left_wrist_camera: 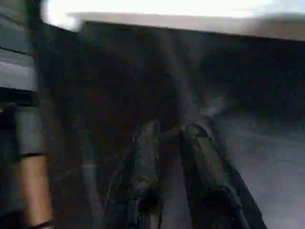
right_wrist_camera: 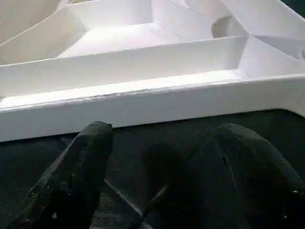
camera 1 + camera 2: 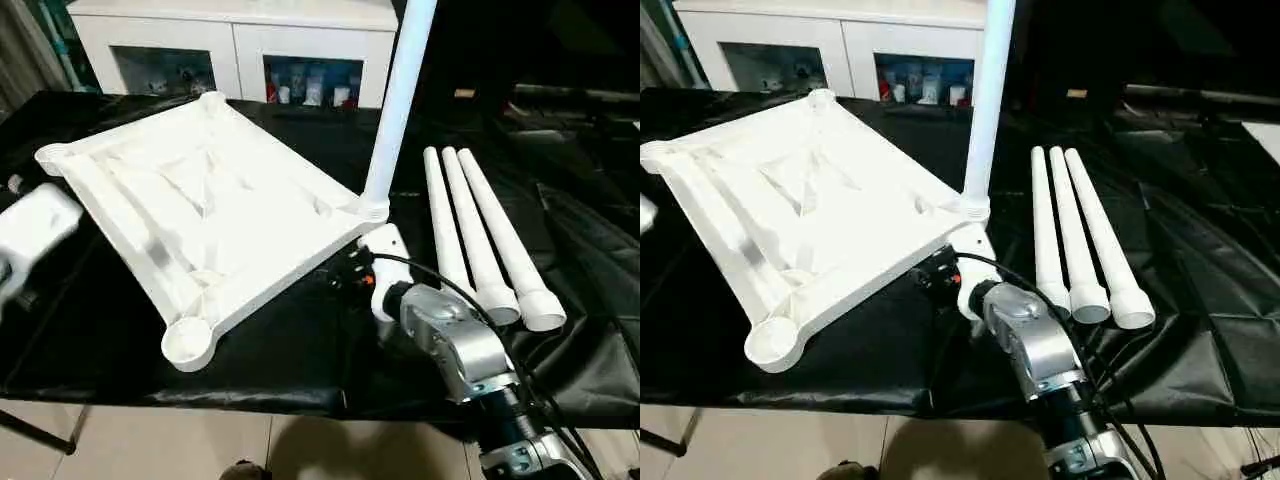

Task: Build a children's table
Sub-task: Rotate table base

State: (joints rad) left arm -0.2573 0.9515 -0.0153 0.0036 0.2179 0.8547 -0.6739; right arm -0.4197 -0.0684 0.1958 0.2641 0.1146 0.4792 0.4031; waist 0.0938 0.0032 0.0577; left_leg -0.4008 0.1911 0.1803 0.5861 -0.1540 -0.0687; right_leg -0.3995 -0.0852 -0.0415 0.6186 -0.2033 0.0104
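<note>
A white plastic tabletop (image 3: 200, 215) lies upside down on a black-covered work table (image 3: 120, 340), ribbed underside facing up, round sockets at its corners. 1 white tubular leg (image 3: 400, 100) already stands upright in the corner socket nearest the robot's right side. The other 3 loose legs (image 3: 480, 235) lie side by side on the black cloth just to the right of the tabletop, wide ends toward the robot.

The right gripper (image 2: 157, 157) sits low on the cloth just in front of the tabletop's near rim, close below the fitted leg; its 2 black fingers are spread wide and hold nothing. The left gripper (image 1: 169, 157) is off to the left, over the dark cloth; its fingers stand close together with a narrow gap and nothing visible between them, though blur makes this uncertain.

The step in hand appears to be fitting the 2nd leg. The next move likely calls for the left gripper to take hold of the tabletop's near-left corner.

The near-left socket sits close to the work table's front edge. Open cloth lies between the tabletop and the loose legs. A white glass-door cabinet (image 3: 235, 45) stands behind the work table.
</note>
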